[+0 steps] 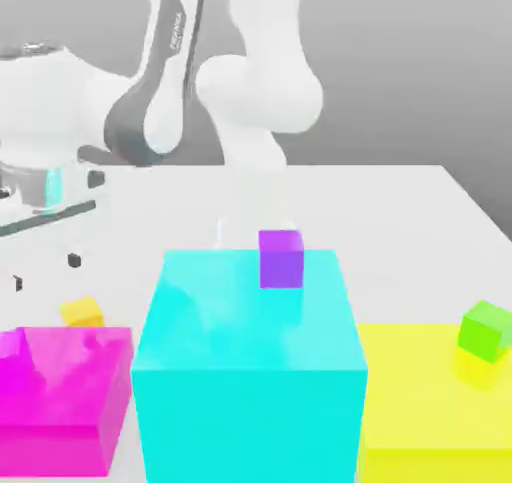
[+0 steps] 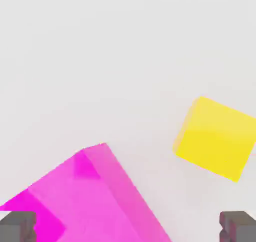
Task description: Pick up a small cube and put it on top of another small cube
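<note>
Three small cubes: yellow-orange cube (image 1: 82,311) on the white table (image 1: 400,211) at 12 o'clock of the magenta block (image 1: 60,396), green cube (image 1: 486,330) atop the yellow block (image 1: 430,411), purple cube (image 1: 281,258) atop the cyan block (image 1: 250,371). Gripper (image 1: 45,271) spread, empty, above the yellow-orange cube.

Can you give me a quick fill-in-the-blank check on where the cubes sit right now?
The small purple cube sits on the big ____ block.
The small green cube rests on the big ____ block.
The small yellow cube lies on the table behind the ____ block.
Missing words: cyan; yellow; magenta.
</note>
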Available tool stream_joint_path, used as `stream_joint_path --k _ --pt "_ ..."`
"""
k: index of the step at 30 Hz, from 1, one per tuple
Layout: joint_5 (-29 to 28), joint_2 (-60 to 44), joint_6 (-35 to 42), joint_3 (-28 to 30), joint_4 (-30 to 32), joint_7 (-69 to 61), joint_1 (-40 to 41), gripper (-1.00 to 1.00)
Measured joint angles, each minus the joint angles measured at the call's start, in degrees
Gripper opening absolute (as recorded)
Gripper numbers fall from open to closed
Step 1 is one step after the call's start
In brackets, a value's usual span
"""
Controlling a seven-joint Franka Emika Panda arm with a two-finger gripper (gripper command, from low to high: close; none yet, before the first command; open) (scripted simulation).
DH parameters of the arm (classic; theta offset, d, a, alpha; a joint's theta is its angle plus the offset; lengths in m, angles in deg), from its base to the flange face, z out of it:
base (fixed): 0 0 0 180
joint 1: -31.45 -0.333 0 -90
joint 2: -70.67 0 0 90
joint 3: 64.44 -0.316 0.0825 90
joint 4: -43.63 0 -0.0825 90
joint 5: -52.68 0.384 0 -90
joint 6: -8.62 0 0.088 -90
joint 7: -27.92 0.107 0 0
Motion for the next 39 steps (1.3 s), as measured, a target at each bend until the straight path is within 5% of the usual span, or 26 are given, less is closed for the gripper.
stream_joint_path --k 10,11,18,27,39 --pt "2.79 -17.12 -13.91 1.12 0.26 6.13 2.13 0.0" --pt "2.7 -18.46 -15.02 1.3 0.07 6.15 1.99 -1.0" --pt "2.76 -18.45 -15.14 1.28 0.06 6.12 1.99 -1.0" --pt "-0.21 -3.01 -3.48 -0.09 2.28 4.71 2.36 -1.0" --pt "-4.72 9.98 8.33 -10.23 -6.81 -17.68 -14.96 -1.0"
